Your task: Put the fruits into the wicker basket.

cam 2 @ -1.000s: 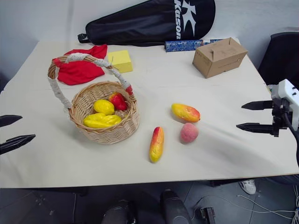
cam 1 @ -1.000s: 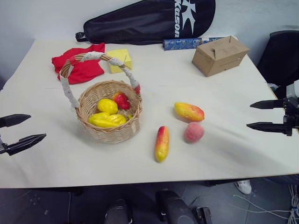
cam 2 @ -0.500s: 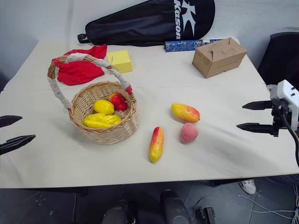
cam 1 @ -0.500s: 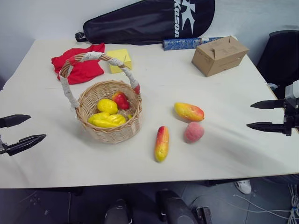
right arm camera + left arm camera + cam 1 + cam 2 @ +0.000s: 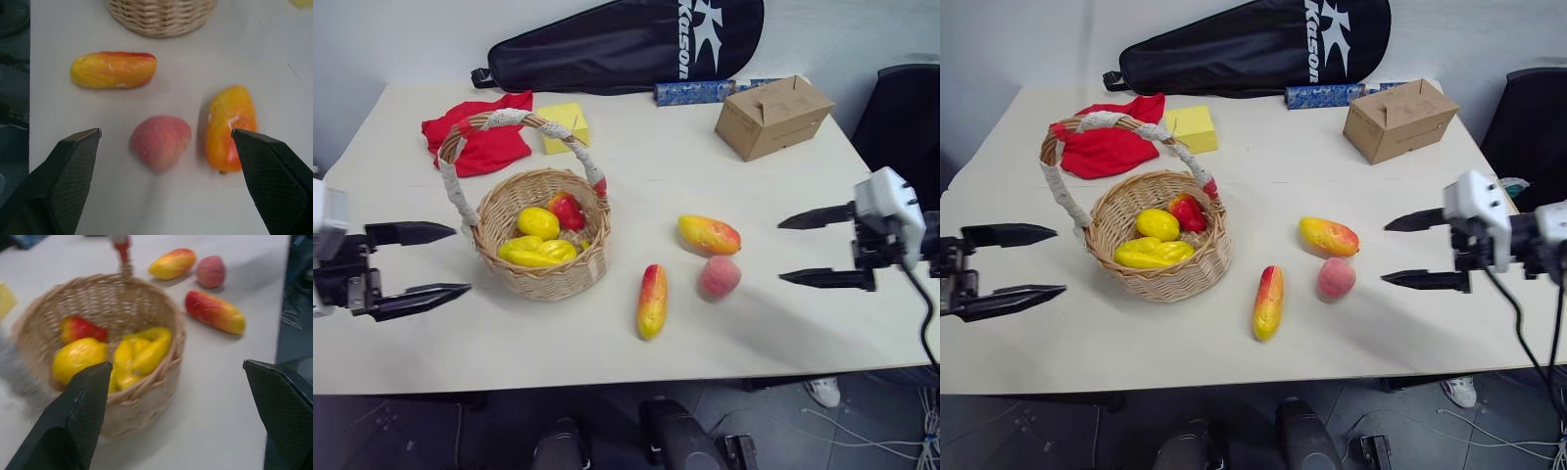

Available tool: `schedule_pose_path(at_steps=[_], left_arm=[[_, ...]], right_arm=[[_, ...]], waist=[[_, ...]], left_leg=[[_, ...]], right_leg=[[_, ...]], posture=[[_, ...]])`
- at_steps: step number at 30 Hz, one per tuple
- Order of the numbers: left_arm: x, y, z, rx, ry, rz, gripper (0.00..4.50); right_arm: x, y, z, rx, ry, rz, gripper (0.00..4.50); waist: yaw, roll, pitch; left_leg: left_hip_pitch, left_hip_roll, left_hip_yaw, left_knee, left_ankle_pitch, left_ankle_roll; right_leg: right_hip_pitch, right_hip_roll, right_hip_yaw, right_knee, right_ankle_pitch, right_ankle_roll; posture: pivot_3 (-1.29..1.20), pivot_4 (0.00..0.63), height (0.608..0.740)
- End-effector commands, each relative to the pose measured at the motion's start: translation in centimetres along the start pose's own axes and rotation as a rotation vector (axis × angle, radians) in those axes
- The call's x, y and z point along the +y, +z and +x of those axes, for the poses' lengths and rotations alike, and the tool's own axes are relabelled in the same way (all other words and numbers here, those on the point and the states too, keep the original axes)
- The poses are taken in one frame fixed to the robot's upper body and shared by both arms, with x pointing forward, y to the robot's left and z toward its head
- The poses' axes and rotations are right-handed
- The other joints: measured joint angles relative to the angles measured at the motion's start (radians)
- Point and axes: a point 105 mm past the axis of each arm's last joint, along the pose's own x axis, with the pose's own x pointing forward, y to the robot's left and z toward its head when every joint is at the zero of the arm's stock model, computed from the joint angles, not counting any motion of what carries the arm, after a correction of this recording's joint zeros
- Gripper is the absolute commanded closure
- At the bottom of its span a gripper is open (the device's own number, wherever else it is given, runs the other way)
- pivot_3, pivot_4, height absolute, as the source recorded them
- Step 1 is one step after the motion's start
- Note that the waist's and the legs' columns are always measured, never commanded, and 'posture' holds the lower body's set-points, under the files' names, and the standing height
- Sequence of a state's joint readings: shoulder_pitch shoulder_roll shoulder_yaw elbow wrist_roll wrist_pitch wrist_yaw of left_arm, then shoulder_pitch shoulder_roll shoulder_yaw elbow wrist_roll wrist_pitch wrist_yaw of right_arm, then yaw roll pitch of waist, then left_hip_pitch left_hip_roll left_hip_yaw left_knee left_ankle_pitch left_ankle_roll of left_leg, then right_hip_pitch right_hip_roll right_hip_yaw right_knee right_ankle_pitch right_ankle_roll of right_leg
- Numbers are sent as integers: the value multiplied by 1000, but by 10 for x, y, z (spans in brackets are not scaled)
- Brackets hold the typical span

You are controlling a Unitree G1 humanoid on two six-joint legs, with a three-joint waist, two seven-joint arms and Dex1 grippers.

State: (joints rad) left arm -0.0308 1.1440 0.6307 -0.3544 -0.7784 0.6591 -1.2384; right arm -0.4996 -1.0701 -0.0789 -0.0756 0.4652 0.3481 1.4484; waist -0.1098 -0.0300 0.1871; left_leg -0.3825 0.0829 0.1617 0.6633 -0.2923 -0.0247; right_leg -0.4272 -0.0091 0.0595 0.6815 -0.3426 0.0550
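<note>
Both claws stand wide and empty: right claw (image 5: 811,250) faces the peach (image 5: 720,277) on the counter (image 5: 705,166), left claw (image 5: 433,261) beside the basket (image 5: 543,279), probably to steady it.

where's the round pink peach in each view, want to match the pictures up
Left eye view: round pink peach on the table, right of centre, below the yellow-orange mango.
Right eye view: same spot, right of the long yellow-red fruit.
Left wrist view: near the top edge, beyond the tan wicker basket.
Right wrist view: central.
Shared landmark: the mango beside the peach.
</note>
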Motion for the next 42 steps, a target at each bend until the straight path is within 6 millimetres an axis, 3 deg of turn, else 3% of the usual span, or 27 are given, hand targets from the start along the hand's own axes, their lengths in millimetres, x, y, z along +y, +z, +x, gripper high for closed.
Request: schedule_pose_path(at_steps=[1,5,10,19,22,28,32,35,42], left_arm=[[-17,13,21,6,-161,63,0],[-22,21,32,-8,-239,100,0],[-23,26,40,-15,-268,115,0],[-25,31,44,-18,-269,125,0],[-25,31,43,-14,-257,124,0],[-22,31,38,-11,-222,109,0],[-10,36,29,-77,-136,56,0],[5,43,8,-158,-8,-1,0],[2,39,-21,-132,131,-45,0]], right_arm=[[13,14,33,51,108,-270,88],[13,13,72,99,196,-587,88],[11,13,107,73,251,-823,88],[13,9,160,15,320,-908,88],[20,0,165,16,385,-877,600],[27,5,158,-60,413,-739,2519],[34,31,141,-201,414,-500,2760],[33,72,133,-372,378,-242,2760],[18,144,151,-532,296,-60,2760]], waist=[[0,0,0],[-1,0,0],[0,0,0],[-6,0,0],[-3,0,0],[0,-1,0],[0,-1,0],[-5,-1,0],[-9,-1,0]], left_leg=[[0,0,0,0,0,0],[0,0,0,1,0,0],[0,0,0,2,0,0],[0,1,0,5,0,0],[0,1,0,6,1,-1],[0,0,-2,7,0,-1],[0,1,-2,7,0,-1],[0,1,-2,7,1,-1],[0,1,-4,6,1,-2]], right_leg=[[0,0,0,0,0,0],[0,1,0,1,0,0],[0,2,0,1,0,0],[-1,2,1,5,0,-1],[-1,1,0,7,-1,-1],[0,1,0,7,-1,-1],[0,1,0,7,-1,-1],[-1,1,0,9,-1,-1],[-2,2,-1,10,-1,-3]], posture=[[0,150,740],[0,150,740],[0,150,740],[0,150,740],[0,150,740],[0,150,740],[0,150,740],[0,150,740],[0,150,740]])
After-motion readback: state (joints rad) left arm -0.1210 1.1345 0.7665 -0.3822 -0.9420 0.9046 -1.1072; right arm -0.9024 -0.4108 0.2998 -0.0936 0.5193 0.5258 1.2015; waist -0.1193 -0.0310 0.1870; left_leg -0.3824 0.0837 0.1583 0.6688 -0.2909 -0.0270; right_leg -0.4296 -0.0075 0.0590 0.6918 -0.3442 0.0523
